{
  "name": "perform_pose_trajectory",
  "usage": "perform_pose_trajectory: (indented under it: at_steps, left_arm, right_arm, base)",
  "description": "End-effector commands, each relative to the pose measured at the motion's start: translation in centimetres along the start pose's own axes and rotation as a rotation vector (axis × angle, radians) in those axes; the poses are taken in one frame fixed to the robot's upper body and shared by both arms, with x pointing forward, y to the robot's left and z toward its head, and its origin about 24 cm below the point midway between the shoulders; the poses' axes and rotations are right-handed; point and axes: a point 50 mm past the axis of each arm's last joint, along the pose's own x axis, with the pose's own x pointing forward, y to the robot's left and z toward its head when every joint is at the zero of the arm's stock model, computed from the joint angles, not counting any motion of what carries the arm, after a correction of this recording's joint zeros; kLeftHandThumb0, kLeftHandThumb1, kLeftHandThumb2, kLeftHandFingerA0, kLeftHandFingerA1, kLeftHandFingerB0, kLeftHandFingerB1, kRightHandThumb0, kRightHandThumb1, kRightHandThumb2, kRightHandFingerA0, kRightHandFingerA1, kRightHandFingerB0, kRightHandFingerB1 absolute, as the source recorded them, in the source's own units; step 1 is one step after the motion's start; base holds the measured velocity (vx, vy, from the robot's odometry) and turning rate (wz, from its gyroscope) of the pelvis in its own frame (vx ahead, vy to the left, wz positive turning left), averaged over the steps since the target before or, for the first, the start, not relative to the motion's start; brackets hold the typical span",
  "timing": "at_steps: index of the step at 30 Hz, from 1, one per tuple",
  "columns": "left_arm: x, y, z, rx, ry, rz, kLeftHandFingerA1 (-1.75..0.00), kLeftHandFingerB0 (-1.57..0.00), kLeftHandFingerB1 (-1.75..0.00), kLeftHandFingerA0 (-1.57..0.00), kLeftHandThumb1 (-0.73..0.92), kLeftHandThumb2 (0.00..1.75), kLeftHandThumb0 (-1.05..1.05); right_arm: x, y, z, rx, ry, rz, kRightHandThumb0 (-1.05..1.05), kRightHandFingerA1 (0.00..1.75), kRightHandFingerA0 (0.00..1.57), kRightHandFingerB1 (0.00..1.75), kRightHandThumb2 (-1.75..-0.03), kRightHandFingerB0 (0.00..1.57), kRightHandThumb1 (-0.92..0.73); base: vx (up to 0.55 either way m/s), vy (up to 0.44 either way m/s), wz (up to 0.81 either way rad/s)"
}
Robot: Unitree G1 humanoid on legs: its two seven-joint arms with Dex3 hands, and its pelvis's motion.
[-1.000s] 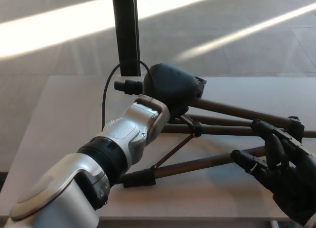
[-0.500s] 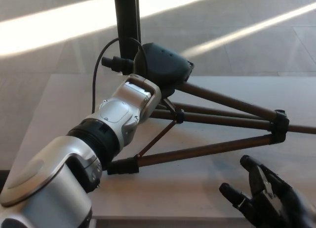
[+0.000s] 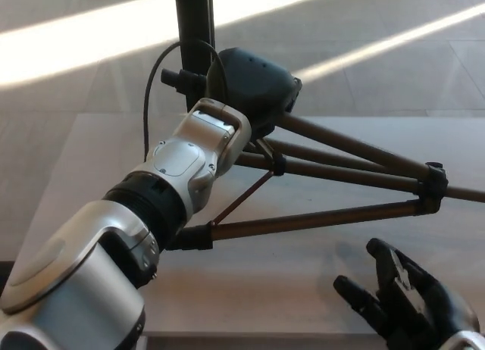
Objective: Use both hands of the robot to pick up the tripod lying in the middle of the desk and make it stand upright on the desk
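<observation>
The dark brown tripod (image 3: pixel 333 218) is tilted, its legs spread and running out to the right over the pale desk (image 3: pixel 83 168). My left hand (image 3: pixel 254 83) is shut on the tripod's top end and holds it raised above the desk; a black knob (image 3: pixel 173 78) sticks out to its left. The leg with the black foot (image 3: pixel 189 236) reaches down near my forearm. At the lower right my right hand (image 3: pixel 405 304) is open, fingers apart, below the legs and not touching them.
A black upright post (image 3: pixel 193 32) stands at the desk's back edge, just behind my left hand, with a black cable (image 3: pixel 146 107) looping beside it. Sunlit floor lies beyond the desk. The desk's front edge runs along the picture's bottom.
My right hand let go of the legs and drew back to the lower right, open. My left hand has lifted the tripod's top end higher and a little left.
</observation>
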Motion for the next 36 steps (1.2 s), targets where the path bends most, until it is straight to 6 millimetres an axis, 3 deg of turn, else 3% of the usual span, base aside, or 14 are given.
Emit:
perform_pose_trajectory:
  at_steps: [1, 2, 3, 5, 8, 9, 11, 12, 14, 19, 20, 24, 26, 36]
  left_arm:
    - [0.0, 0.3, 0.0, 0.007, 0.002, 0.006, -1.63, -0.83, -1.06, -0.89, 0.69, 0.74, -0.29]
    - [-0.1, 0.1, 0.0, 0.018, 0.007, -0.010, -1.54, -0.82, -0.93, -0.87, 0.70, 0.74, -0.29]
    - [-0.2, 0.0, 0.0, 0.015, 0.005, -0.016, -1.59, -0.81, -0.94, -0.86, 0.72, 0.71, -0.29]
    - [-0.3, -0.2, -0.1, 0.025, 0.001, -0.016, -1.51, -0.79, -0.82, -0.85, 0.75, 0.70, -0.30]
    - [-0.5, -0.4, -0.2, 0.032, -0.002, -0.009, -1.61, -0.78, -1.03, -0.85, 0.77, 0.70, -0.31]
    - [-0.5, -0.4, -0.2, 0.023, 0.002, -0.008, -1.70, -0.79, -1.22, -0.87, 0.77, 0.67, -0.32]
    - [-0.5, -0.3, 0.0, 0.009, 0.001, -0.006, -1.70, -0.79, -1.22, -0.87, 0.77, 0.67, -0.32]
    - [-0.5, -0.2, -0.1, 0.014, -0.005, 0.004, -1.66, -0.78, -1.07, -0.85, 0.74, 0.68, -0.30]
    - [-0.4, 0.0, -0.2, 0.001, -0.003, 0.000, -1.67, -0.78, -1.17, -0.86, 0.75, 0.67, -0.31]
    - [0.0, 1.0, -0.7, 0.032, 0.014, 0.002, -1.64, -0.79, -1.19, -0.83, 0.76, 0.69, -0.31]
    - [0.1, 1.3, -0.8, 0.035, 0.014, 0.013, -1.33, -0.81, -0.98, -0.80, 0.76, 0.70, -0.32]
    - [0.3, 2.2, -1.3, 0.058, 0.012, 0.009, -1.16, -0.79, -0.81, -0.84, 0.77, 0.73, -0.32]
    - [0.4, 2.5, -1.5, 0.059, 0.015, -0.002, -1.53, -0.78, -1.02, -0.85, 0.74, 0.77, -0.30]
    - [0.4, 3.2, -2.1, 0.091, -0.005, 0.041, -1.57, -0.79, -0.93, -0.86, 0.73, 0.75, -0.31]
  right_arm:
    - [1.4, 3.2, 1.3, 0.207, -0.058, 0.100, -0.59, 0.59, 0.32, 0.50, -0.97, 0.19, -0.58]
    - [1.8, 3.6, 1.9, 0.210, -0.070, 0.118, -0.58, 0.58, 0.31, 0.49, -0.96, 0.18, -0.57]
    - [2.1, 3.9, 2.2, 0.218, -0.079, 0.139, -0.59, 0.45, 0.29, 0.39, -0.62, 0.25, -0.76]
    - [2.5, 4.4, 2.8, 0.231, -0.094, 0.160, -0.59, 0.43, 0.27, 0.39, -0.62, 0.25, -0.76]
    - [3.4, 5.3, 3.9, 0.237, -0.098, 0.201, -0.58, 0.40, 0.17, 0.34, -0.64, 0.18, -0.79]
    - [3.6, 5.5, 4.0, 0.245, -0.098, 0.202, -0.34, 0.53, 0.01, 0.49, -1.11, 0.00, -0.60]
    - [3.9, 5.6, 4.3, 0.261, -0.103, 0.202, -0.34, 0.53, 0.01, 0.49, -1.11, 0.00, -0.60]
    - [4.3, 6.0, 4.3, 0.244, -0.088, 0.183, -0.63, 0.32, 0.05, 0.30, -0.67, 0.12, -0.81]
    - [4.4, 6.0, 3.9, 0.272, -0.078, 0.177, -0.62, 0.29, 0.04, 0.30, -0.66, 0.11, -0.80]
    - [4.1, 5.9, 0.3, 0.268, 0.021, 0.116, -0.61, 0.38, 0.03, 0.33, -0.63, 0.13, -0.80]
    - [3.7, 5.6, -1.2, 0.260, 0.062, 0.107, -0.62, 0.44, 0.04, 0.36, -0.63, 0.14, -0.79]
    - [2.0, 4.4, -5.5, 0.215, 0.188, 0.103, -0.65, 0.52, 0.07, 0.40, -0.64, 0.15, -0.79]
    - [0.9, 3.8, -7.0, 0.204, 0.241, 0.090, -0.65, 0.57, 0.11, 0.41, -0.62, 0.21, -0.77]
    - [-2.1, 2.2, -8.4, 0.172, 0.285, 0.114, -0.64, 0.57, 0.18, 0.44, -0.63, 0.28, -0.76]
  base:
    - [0.00, 0.000, 0.00]
    - [0.00, 0.000, 0.00]
    - [0.00, 0.000, 0.00]
    - [0.00, 0.000, 0.00]
    - [0.00, 0.000, 0.00]
    - [0.00, 0.000, 0.00]
    - [0.00, 0.000, 0.00]
    - [0.00, 0.000, 0.00]
    - [0.00, 0.000, 0.00]
    - [0.00, 0.000, 0.00]
    - [0.00, 0.000, 0.00]
    - [0.00, 0.000, 0.00]
    - [0.00, 0.000, 0.00]
    - [0.00, 0.000, 0.00]
